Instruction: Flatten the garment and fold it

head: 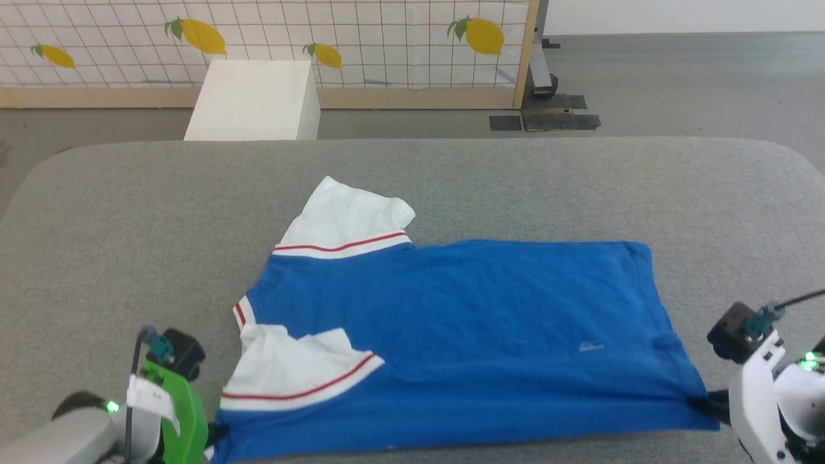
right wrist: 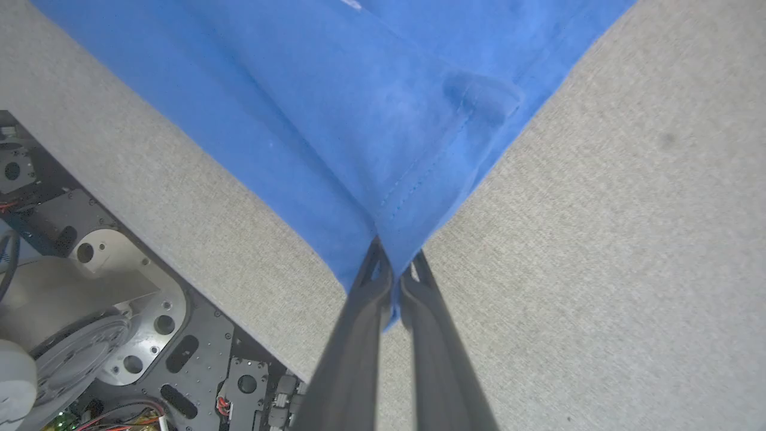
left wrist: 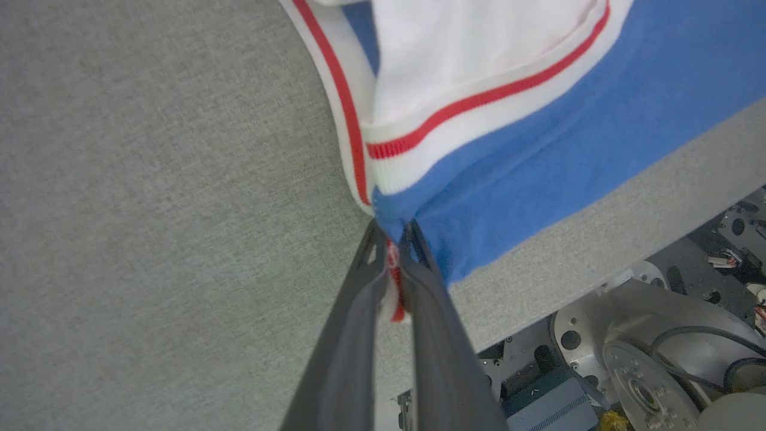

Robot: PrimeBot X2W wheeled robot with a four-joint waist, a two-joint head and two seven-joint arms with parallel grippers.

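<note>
At lower centre, royal-blue jersey T-shirt with white red-striped sleeves [head: 464, 322] flat on grey fabric table [head: 129, 225], left gripper [left wrist: 392, 239] clamped on its striped corner, right gripper [right wrist: 395, 269] clamped on its blue hem corner

- Bright, even, diffuse light falls over the garment [head: 464, 322].
- Shadows are faint: thin, soft ones under its folded white sleeve and in its creases.
- The head view is sharp around the garment.
- Below the garment in the wrist views, the left gripper [left wrist: 393, 236] and right gripper [right wrist: 396, 263] blur toward the lens.
</note>
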